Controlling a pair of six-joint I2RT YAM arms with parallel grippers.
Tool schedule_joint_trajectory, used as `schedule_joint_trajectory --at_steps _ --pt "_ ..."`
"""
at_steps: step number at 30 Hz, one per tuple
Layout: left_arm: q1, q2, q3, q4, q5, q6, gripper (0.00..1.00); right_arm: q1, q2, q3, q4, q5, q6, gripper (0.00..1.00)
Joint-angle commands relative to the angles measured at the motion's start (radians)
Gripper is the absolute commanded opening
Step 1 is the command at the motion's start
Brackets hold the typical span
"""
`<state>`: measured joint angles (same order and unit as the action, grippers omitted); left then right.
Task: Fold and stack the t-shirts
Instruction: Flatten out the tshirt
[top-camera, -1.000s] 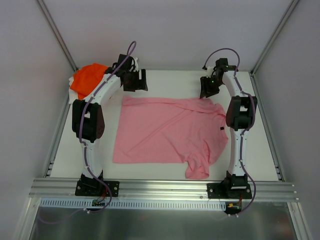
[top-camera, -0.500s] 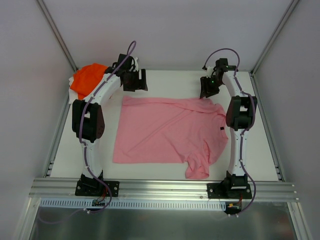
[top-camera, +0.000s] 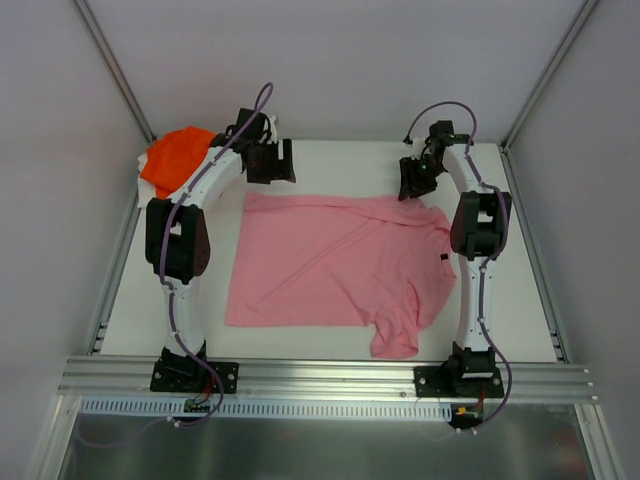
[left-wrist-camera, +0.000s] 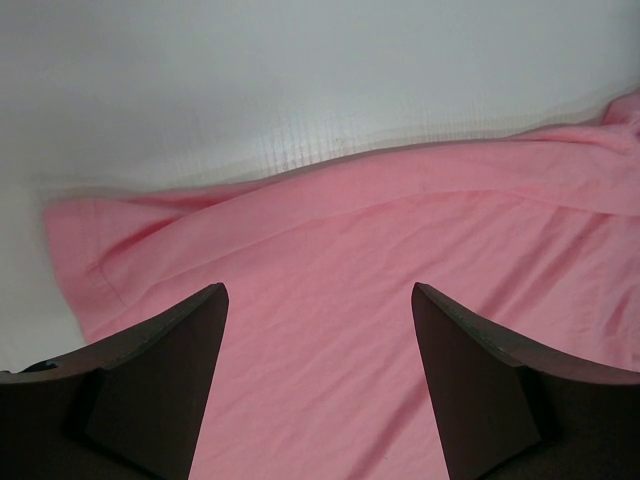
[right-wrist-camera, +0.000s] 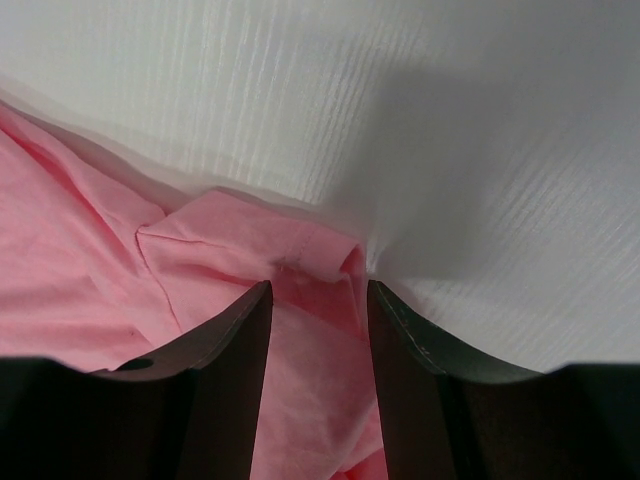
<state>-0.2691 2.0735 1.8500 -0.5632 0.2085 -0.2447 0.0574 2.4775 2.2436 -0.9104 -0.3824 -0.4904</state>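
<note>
Left fingers (left-wrist-camera: 150, 380) stand wide apart over the pink t-shirt (top-camera: 330, 260), spread flat mid-frame on the bench (top-camera: 340, 165); right fingers (right-wrist-camera: 225, 345) stand apart astride its upper-right fold. Cloth is likely soft, light and limp: pinch both upper corners.

Table (top-camera: 340, 165) bears pink t-shirt (top-camera: 335, 260), orange t-shirt (top-camera: 175, 155), seemingly bunched.

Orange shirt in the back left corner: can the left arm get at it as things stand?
Probably yes. The left gripper is open and empty near the pink shirt's far edge, and the orange shirt lies right beside that arm with nothing between them.
</note>
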Motion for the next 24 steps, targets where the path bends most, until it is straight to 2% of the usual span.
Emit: schedule_joint_trajectory --at_steps 1,20,22,24 --pt "-0.007 -0.003 0.040 -0.014 0.009 0.016 0.76 0.001 0.000 0.010 -0.007 -0.024 -0.005 0.47" --pt "-0.009 -0.012 0.043 -0.032 -0.004 0.018 0.76 0.012 0.038 0.048 0.002 -0.042 0.004 0.42" --pt "-0.009 -0.013 0.045 -0.035 -0.006 0.018 0.76 0.013 0.046 0.051 0.002 -0.049 0.004 0.39" --pt "-0.007 -0.013 0.046 -0.037 -0.006 0.018 0.76 0.015 0.049 0.057 0.004 -0.050 0.004 0.29"
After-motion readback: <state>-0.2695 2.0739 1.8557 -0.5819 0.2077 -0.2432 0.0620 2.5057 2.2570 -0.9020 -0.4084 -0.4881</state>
